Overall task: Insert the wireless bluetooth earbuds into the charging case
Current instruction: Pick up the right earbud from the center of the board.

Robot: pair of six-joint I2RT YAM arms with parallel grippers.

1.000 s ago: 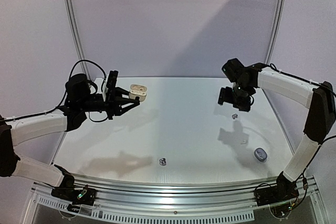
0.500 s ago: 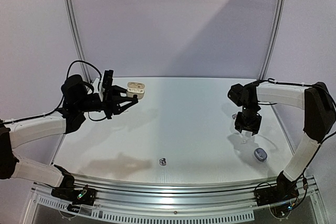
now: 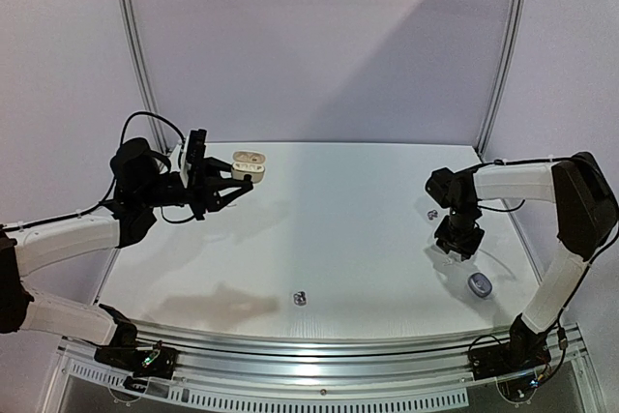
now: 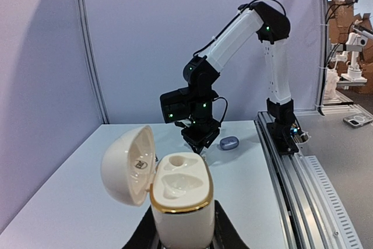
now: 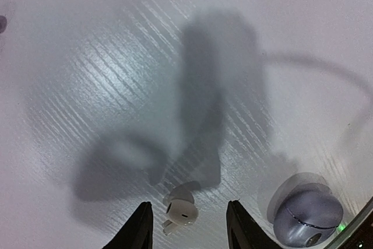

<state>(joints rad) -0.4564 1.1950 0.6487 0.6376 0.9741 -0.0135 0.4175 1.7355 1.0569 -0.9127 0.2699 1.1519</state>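
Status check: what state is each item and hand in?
white charging case: lid open, wells empty, upright.
left hand: shut on the white charging case.
right hand: open, straddling white earbud.
white earbud: lying on table, ungripped.
grey-blue case: closed, on table.
dark earbuds: loose on table.

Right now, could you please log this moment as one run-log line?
left gripper: shut on open white gold-rimmed charging case | right gripper: open, straddling glossy white earbud on white table
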